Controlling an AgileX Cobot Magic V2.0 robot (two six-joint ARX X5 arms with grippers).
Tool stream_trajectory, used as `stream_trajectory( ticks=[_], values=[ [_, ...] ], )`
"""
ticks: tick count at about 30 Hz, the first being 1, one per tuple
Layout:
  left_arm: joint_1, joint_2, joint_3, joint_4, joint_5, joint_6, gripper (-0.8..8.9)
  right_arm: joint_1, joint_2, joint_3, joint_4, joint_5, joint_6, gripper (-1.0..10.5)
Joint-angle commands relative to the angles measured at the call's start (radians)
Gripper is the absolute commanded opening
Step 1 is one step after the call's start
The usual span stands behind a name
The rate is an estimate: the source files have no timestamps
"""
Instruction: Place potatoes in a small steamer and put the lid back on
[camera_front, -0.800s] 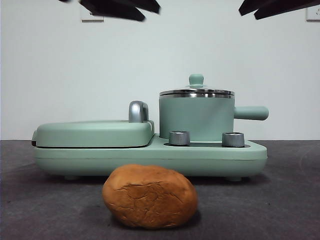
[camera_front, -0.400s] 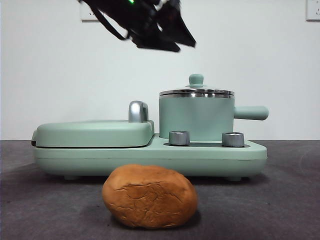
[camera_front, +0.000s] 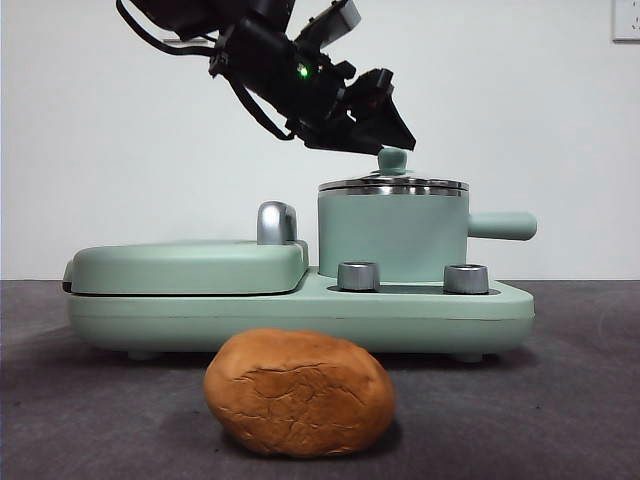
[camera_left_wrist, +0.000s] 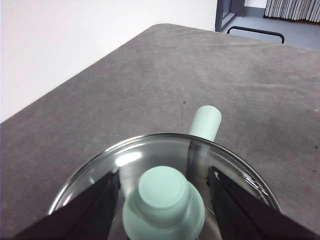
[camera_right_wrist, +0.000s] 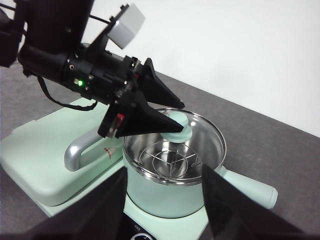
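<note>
The potato lies on the desk in front of the cooker base. On that base the grill plate sits left and the small steamer right, the lid on it. The left end effector straddles the lid's knob.

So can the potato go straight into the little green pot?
Not yet. The glass lid sits on the steamer, covering the opening. The potato lies on the table in front. The left gripper has open fingers either side of the lid's knob.
</note>
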Motion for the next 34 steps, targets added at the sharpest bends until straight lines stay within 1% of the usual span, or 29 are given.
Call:
stream_trajectory(
  ticks=[1,11,12,13,15,16,21,26,29,34],
  values=[
    [-0.011,0.036,0.027,0.023,-0.002,-0.005,2.79,0.003,0.005,0.018,0.006,0.000,0.014,2.4],
    [-0.010,0.075,0.027,0.046,-0.002,-0.006,2.71,0.003,0.005,0.018,0.006,-0.002,0.014,2.4],
    [-0.010,0.075,0.027,0.046,-0.002,-0.005,2.51,0.003,0.005,0.018,0.006,-0.002,0.014,2.4],
    [-0.010,0.075,0.027,0.047,-0.002,-0.005,1.94,0.003,0.005,0.018,0.006,-0.002,0.014,2.4],
    [-0.010,0.075,0.027,0.055,-0.002,-0.005,0.48,0.003,0.005,0.018,0.006,-0.002,0.014,2.4],
    [-0.010,0.075,0.027,0.062,-0.002,-0.005,0.01,0.003,0.005,0.018,0.006,-0.002,0.014,2.4],
    [-0.009,0.075,0.027,0.069,-0.028,-0.004,0.07,0.003,0.005,0.018,0.005,-0.002,0.014,2.4],
    [-0.010,0.068,0.030,0.069,-0.028,-0.004,0.07,0.003,0.005,0.018,0.005,-0.002,0.014,2.4],
    [-0.010,0.050,0.036,0.068,-0.047,0.001,0.07,0.003,0.005,0.018,0.003,-0.002,0.014,2.4],
    [-0.006,-0.017,0.042,0.068,-0.051,0.022,0.07,0.003,0.005,0.018,-0.017,-0.002,0.014,2.4]
  ],
)
